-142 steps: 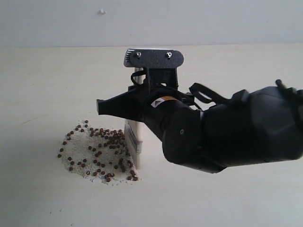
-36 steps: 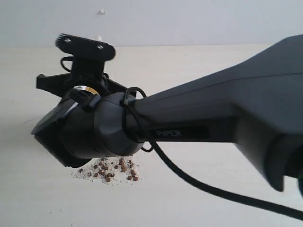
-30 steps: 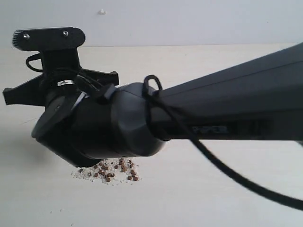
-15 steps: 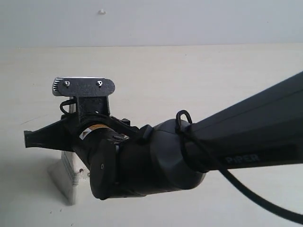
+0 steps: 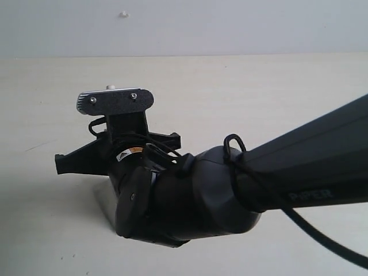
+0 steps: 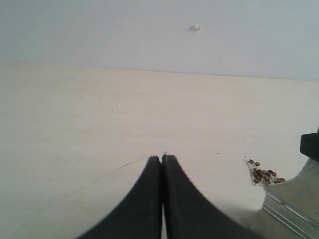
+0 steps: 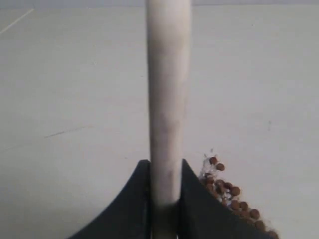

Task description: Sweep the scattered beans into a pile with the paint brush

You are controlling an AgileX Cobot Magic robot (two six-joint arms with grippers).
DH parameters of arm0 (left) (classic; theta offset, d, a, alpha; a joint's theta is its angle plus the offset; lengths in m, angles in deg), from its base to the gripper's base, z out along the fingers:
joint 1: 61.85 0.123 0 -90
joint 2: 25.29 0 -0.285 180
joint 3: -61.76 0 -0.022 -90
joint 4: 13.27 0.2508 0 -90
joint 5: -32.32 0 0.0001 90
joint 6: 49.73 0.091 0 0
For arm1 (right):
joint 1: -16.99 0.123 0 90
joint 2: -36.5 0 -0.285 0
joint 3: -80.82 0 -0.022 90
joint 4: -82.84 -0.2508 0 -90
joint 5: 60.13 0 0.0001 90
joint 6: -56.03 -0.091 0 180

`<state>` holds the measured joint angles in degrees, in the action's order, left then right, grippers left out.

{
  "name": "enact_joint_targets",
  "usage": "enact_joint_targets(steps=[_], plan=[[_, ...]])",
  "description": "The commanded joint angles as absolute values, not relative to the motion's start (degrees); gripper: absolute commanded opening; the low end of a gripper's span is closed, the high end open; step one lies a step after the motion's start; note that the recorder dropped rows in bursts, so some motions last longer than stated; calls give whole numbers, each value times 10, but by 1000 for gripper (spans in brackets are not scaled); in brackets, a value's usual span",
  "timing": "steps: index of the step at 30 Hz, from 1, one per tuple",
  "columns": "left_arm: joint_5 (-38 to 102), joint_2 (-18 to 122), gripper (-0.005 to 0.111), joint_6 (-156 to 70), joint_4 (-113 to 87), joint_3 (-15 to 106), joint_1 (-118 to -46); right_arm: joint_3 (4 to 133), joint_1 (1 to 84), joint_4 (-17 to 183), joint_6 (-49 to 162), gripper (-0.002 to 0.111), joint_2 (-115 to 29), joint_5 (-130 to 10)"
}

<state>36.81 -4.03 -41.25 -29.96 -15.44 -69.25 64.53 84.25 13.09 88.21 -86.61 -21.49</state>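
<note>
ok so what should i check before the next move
1. Brush held by right end effector: ok, clamped on the handle.
2. Beans next to brush: ok, a cluster lies beside it.
3. Bristles on table: cannot tell, hidden.
4. Left end effector out of the way: ok, shut, empty, apart from the beans.
5. No stray beans: cannot tell, right arm blocks the exterior view.

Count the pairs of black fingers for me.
2. The left fingers, shut and empty, sit apart from the beans; the right fingers clamp the paint brush handle beside them.
</note>
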Motion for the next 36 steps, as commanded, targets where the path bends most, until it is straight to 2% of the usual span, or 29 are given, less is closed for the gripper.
enact_joint_targets(steps=[1,11,16,19,22,26,27,29,36], plan=[[368,-42,0,-410,-299,-155,-691,638,842,115,922,0,-866,-191],[368,-42,0,-410,-299,-155,-691,638,843,130,926,0,-798,-206],[368,-42,0,-410,-299,-155,-691,638,833,198,1052,0,-739,-191],[368,-42,0,-410,-299,-155,-691,638,777,338,1112,0,-726,-243],[368,-42,0,-410,-299,-155,-691,638,717,523,1047,0,-736,-308],[368,-42,0,-410,-299,-155,-691,641,639,891,804,0,-766,-311],[368,-42,0,-410,-299,-155,-691,651,604,1095,664,0,-783,-281],[368,-42,0,-410,-299,-155,-691,683,554,1296,497,0,-812,-243],[368,-42,0,-410,-299,-155,-691,769,478,1510,413,0,-918,-110]])
